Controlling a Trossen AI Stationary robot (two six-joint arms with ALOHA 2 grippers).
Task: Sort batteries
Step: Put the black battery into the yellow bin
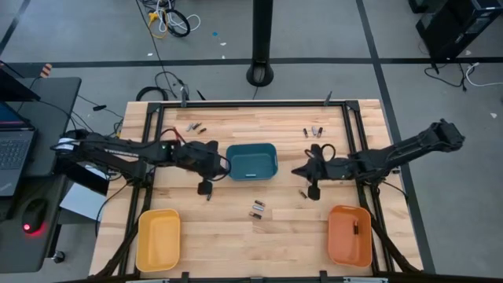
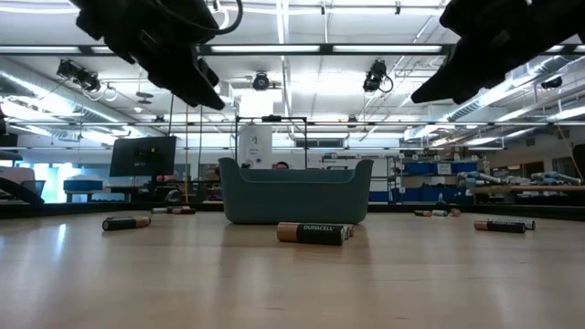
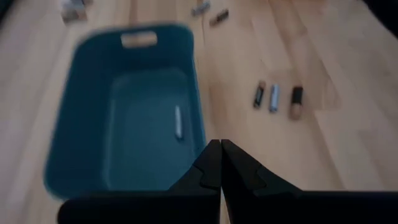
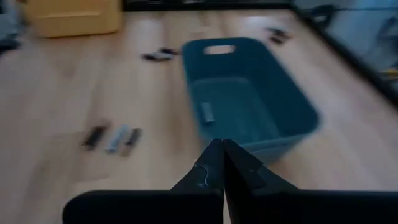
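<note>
A teal bin (image 1: 251, 161) stands at the middle of the table, with one battery (image 3: 178, 121) lying on its floor. More batteries lie loose on the wood: a group (image 1: 258, 208) in front of the bin, others at the far left (image 1: 192, 126) and far right (image 1: 314, 130). One battery (image 1: 355, 229) lies in the orange tray (image 1: 350, 248). My left gripper (image 1: 225, 163) hovers shut at the bin's left end, holding nothing. My right gripper (image 1: 296, 171) hovers shut just right of the bin, also holding nothing.
A yellow tray (image 1: 158, 240) sits at the near left corner and the orange tray at the near right. In the low view a battery (image 2: 313, 232) lies in front of the bin (image 2: 294, 190), with others to its left (image 2: 126, 222) and right (image 2: 501, 225).
</note>
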